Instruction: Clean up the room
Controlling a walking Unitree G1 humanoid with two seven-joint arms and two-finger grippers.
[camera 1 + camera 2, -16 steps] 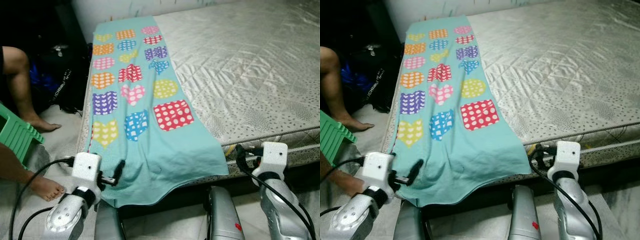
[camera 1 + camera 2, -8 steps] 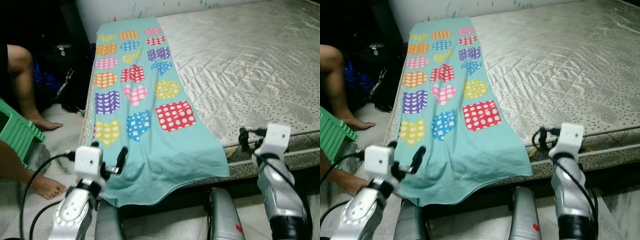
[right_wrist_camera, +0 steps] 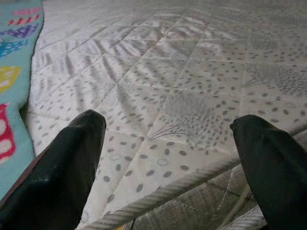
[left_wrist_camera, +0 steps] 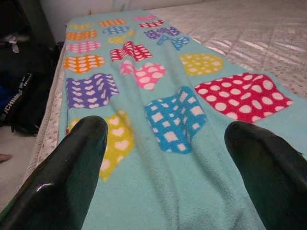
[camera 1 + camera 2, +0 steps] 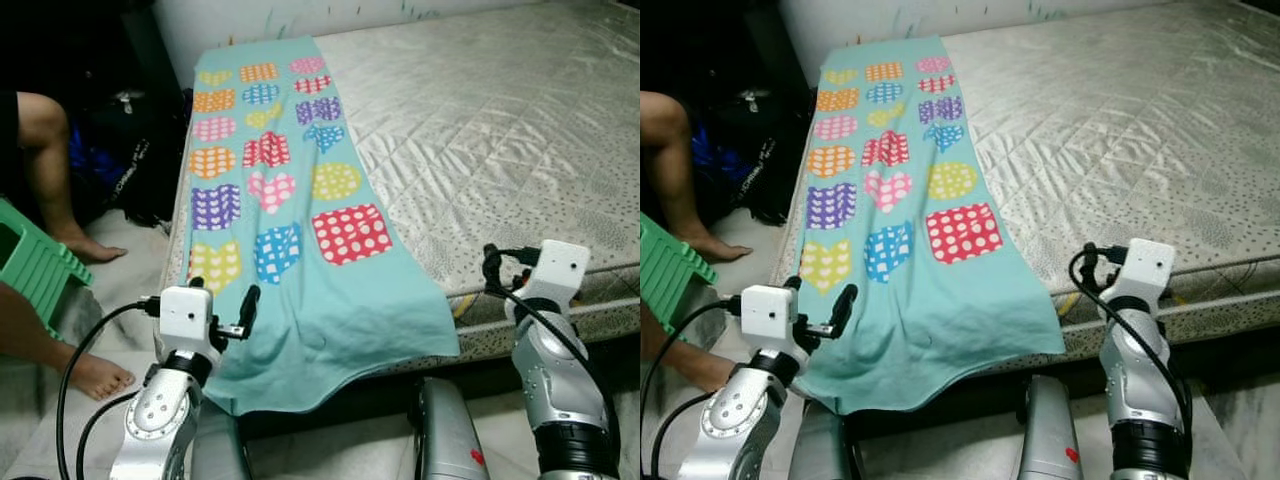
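**Colleague:** What are you looking at from the head camera?

**Me:** Biggest thing is the mattress, bare, quilted, grey-white with small dots. It runs from the far wall down to the near edge in front of me. Along its left side I see a long teal blanket printed with coloured hearts and patches. It lies flat on the mattress, and its near end hangs over the mattress edge toward the floor.

**Colleague:** Anything beside the bed?

**Me:** On the left there is a person, of whom I see a leg and a bare foot on the floor. A green plastic stool stands next to them, and a dark bag sits against the side of the bed.

**Colleague:** Where are your arms?

**Me:** The left tool is raised at the near left corner of the blanket. Its two black fingers are spread wide with the fabric between and beyond them, and I cannot tell whether they touch it. The right tool is up at the near edge of the mattress, to the right of the blanket. Its fingers are also wide apart, holding nothing, pointing across the bare quilting.
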